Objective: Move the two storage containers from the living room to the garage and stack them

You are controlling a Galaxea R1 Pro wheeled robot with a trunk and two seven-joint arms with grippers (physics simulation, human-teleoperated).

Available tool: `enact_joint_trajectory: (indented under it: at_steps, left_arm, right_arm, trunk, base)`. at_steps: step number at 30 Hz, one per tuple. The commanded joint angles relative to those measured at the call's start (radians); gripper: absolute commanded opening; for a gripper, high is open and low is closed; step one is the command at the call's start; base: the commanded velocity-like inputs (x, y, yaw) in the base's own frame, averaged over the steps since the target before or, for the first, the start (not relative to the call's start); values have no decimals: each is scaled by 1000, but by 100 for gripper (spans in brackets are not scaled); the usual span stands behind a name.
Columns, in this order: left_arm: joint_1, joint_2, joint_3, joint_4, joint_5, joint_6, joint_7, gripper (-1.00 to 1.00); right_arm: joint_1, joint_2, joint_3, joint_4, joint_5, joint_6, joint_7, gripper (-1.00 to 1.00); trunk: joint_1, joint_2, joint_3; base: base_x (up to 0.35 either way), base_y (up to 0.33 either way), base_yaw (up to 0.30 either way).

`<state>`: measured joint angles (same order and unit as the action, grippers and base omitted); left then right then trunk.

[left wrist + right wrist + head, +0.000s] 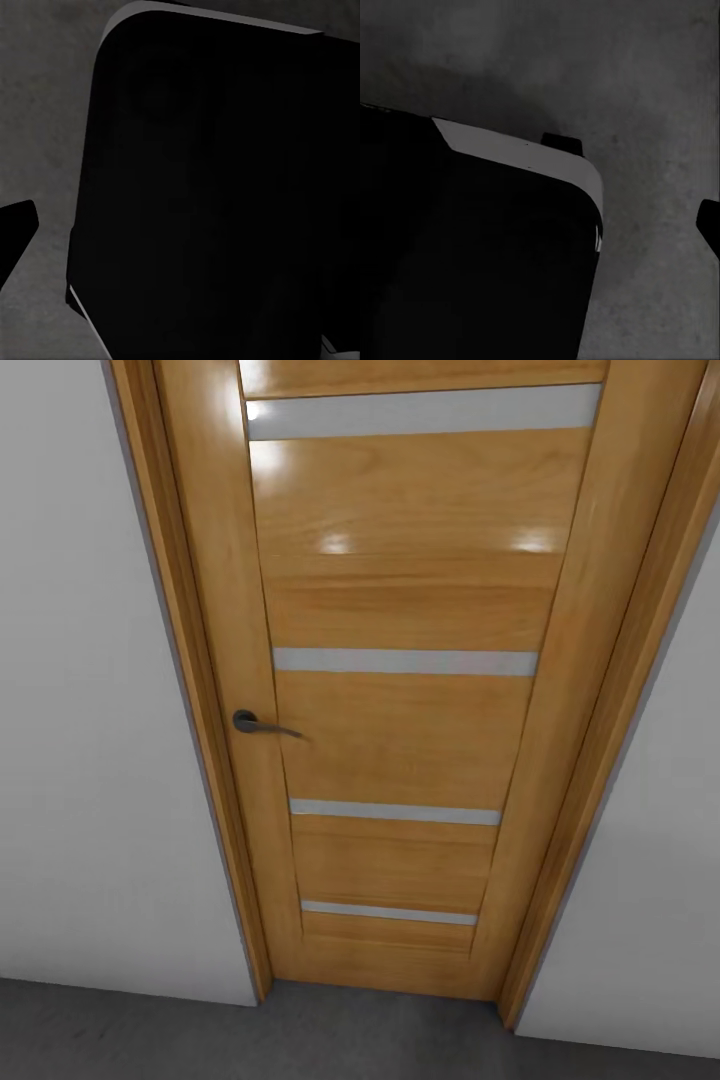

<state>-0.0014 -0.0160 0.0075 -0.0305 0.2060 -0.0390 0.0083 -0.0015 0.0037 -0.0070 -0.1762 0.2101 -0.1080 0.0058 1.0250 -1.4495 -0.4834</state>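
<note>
Straight ahead, a closed wooden door [400,690] blocks the way; jaws' state cannot be told.

door: a honey-brown wooden door [400,690] with pale horizontal glass strips stands shut in its wooden frame [195,690], straight ahead
handle: a dark metal lever handle [262,725] sits on the door's left side
walls: plain white walls [90,690] flank the frame left and right
floor: the dark grey concrete floor [150,1030] lies before the door
</note>
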Motion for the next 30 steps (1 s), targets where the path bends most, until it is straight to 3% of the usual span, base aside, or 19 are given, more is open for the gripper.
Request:
enact_joint_trajectory:
  at_steps: [1, 3, 14, 21, 23, 30]
  left_arm:
    - [0, 0, 0, 0, 6, -2, 1, 100]
    - [0, -1, -1, 0, 6, -2, 1, 100]
    - [0, -1, -1, 0, 6, -2, 1, 100]
    - [0, -1, -1, 0, 6, -2, 1, 100]
    - [0, -1, -1, 0, 6, -2, 1, 100]
    - [0, -1, -1, 0, 6, -2, 1, 100]
  right_arm:
    - [0, 0, -1, -28, 5, -2, 2, 100]
    - [0, 1, -1, -91, 4, -1, 4, 100]
    - [0, 7, -1, -144, 5, -2, -1, 100]
    - [0, 22, 0, -237, 4, -12, -4, 100]
    - [0, 30, 1, -267, 5, -12, -6, 100]
    - [0, 110, 8, -423, 19, -3, -5, 100]
  trunk:
    - [0, 0, -1]
    - [0, 0, -1]
    - [0, 0, -1]
    - [0, 0, -1]
    - [0, 0, -1]
    - [0, 0, -1]
  base:
    - [0, 0, 0]
    - [0, 0, -2]
    - [0, 0, -184]
    - [0, 0, -109]
    - [0, 0, -14]
    - [0, 0, -4]
